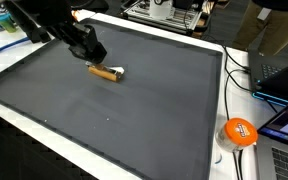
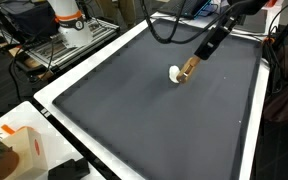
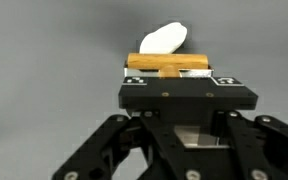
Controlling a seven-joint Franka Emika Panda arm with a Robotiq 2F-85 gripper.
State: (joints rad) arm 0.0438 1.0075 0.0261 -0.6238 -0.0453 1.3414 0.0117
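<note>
Upper left of centre in an exterior view, the gripper [image 1: 95, 63] pinches a wooden tool [image 1: 106, 71] over the dark mat [image 1: 134, 120]; an orange disc [image 1: 238, 131] sits lower right. Only the wrist view shows both jaws pressed against the handle, a separate white lump [image 3: 164, 38] beyond.

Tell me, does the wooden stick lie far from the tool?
No, in the wrist view the wooden stick is the tool's handle, held between the gripper's fingers.

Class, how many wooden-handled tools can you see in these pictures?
1: the wooden-handled tool is clamped in the gripper over the grey mat. The arm might hide another.
</note>
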